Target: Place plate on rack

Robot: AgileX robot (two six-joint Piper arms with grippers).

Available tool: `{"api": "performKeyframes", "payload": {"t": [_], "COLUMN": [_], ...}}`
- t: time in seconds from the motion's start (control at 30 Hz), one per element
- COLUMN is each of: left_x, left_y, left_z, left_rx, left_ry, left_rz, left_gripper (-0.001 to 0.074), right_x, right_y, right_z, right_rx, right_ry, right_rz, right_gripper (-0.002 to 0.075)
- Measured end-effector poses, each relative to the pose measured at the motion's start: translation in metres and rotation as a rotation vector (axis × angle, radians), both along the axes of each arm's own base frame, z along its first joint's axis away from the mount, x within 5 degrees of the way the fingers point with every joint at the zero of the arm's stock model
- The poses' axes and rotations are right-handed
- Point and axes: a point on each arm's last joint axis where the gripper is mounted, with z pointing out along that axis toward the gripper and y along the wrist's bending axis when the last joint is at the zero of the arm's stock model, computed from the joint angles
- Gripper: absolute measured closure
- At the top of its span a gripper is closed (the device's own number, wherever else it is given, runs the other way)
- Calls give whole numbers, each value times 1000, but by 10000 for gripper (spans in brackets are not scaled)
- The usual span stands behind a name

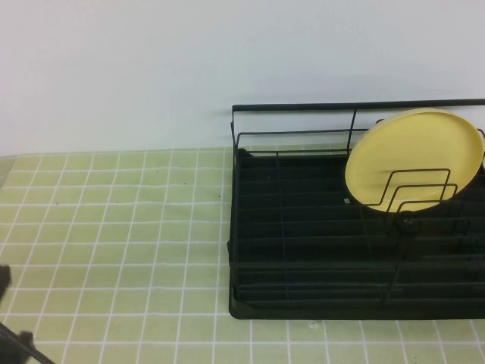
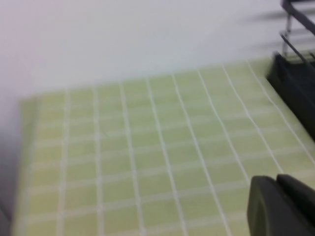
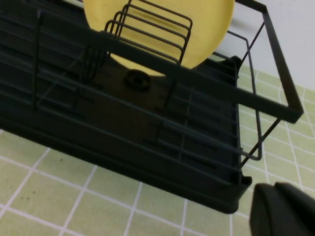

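The yellow plate point(image 1: 413, 159) stands on edge inside the black wire rack point(image 1: 303, 227), toward the rack's right end, tilted slightly and leaning against the upright wire loops in front of it. Neither gripper touches it. The left gripper point(image 2: 280, 206) has its jaws closed with nothing between them; it hangs over the green tiled mat point(image 1: 114, 227), well to the left of the rack, and only a sliver of the left arm point(image 1: 14, 343) shows in the high view, off the rack's front left. The plate is therefore far from these jaws, with the whole width of the rack's left half between them. The right gripper point(image 3: 283, 209) also has its jaws closed and empty; it sits outside the rack, close to one of its lower corners, above the mat. From there the plate lies inside the rack, behind the front rail and the wire loops, apart from the jaws.
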Motion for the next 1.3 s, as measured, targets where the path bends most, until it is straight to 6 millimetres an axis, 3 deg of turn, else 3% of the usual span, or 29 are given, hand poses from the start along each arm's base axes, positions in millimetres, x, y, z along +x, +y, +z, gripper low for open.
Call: {"api": "performKeyframes", "payload": {"t": [0.17,0.3,0.7,0.97,1.3], "left_x": [-2,-13,-35,-52,-64], "left_y": [11,13,13,7,6], "left_z": [-1,-26,-95,-103,-102], "left_rx": [-61,-106,21,-1,24], "left_ry": [-166,-142,-4,83,5], "left_rz": [114,140,107,33,0], "left_gripper": [735,735,735,735,735], "right_x": [0,-1,0,0,0], "right_y": [-5,-6,-6,-6,-6], "right_z": [0,1,0,0,0], "right_rx": [83,70,70,70,70], "right_ry": [4,-10,-11,-14,-11], "right_rz": [-84,-88,-86,-86,-86], "right_gripper": [725,725,725,725,725]}}
